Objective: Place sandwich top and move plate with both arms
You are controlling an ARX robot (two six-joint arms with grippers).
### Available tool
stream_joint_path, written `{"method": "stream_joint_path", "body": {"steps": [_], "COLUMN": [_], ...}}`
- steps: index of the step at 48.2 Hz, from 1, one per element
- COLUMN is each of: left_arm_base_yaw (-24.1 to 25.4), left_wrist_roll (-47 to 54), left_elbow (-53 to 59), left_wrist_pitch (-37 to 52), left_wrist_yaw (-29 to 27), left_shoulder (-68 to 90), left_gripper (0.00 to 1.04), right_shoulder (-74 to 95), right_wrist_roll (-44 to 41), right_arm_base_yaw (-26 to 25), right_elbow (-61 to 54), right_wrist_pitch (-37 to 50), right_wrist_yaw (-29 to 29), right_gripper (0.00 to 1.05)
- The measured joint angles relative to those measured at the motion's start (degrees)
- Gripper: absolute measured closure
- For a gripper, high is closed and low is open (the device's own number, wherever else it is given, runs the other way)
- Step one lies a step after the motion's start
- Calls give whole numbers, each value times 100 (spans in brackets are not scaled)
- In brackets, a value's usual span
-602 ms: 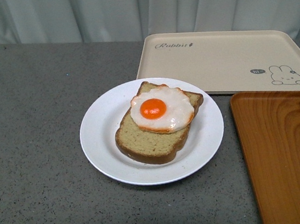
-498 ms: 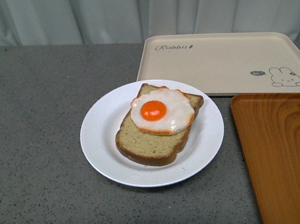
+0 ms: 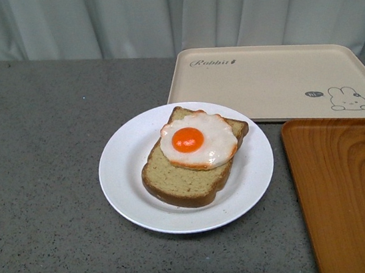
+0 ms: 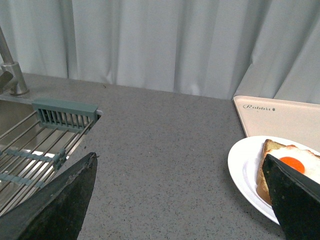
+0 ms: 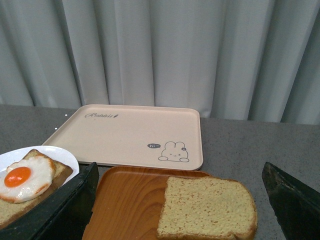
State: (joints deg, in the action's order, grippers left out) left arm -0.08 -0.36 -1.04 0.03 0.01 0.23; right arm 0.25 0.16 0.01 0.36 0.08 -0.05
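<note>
bread top: plain slice lying flat on the orange tray, cut off by the right edge of the front view, so well off to the right of the plate
plate: white plate in the middle of the front view on the grey table, carrying the other slice with a fried egg on it
right claw: right claw is spread wide with nothing in it; the plain slice sits just ahead of it, in line with the gap between its fingers
left claw: left claw also wide apart and empty, plate off to one side of it, sink rack on the other
nearer arm: right one for the slice, I'd say
long axis: looks like it runs across the gap, hard to be sure
in the way: nothing above the slice; only the tray's raised rim around it. The beige rabbit tray sits behind, upper right of the front view, its near edge just beside the plate
</note>
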Motion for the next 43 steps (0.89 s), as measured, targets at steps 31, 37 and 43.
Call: {"method": "stream_joint_path", "body": {"steps": [31, 37, 43], "left_arm_base_yaw": [0, 0, 0], "left_wrist_roll": [0, 0, 0], "left_elbow": [0, 0, 0], "left_wrist_pitch": [0, 0, 0], "left_wrist_yaw": [2, 0, 0], "left_shoulder": [0, 0, 0], "left_gripper": [6, 6, 6], "right_shoulder": [0, 0, 0], "right_wrist_roll": [0, 0, 0], "right_arm_base_yaw": [0, 0, 0], "right_elbow": [0, 0, 0], "right_wrist_pitch": [0, 0, 0], "right_wrist_yaw": [0, 0, -2], "right_gripper": [9, 9, 9]}}
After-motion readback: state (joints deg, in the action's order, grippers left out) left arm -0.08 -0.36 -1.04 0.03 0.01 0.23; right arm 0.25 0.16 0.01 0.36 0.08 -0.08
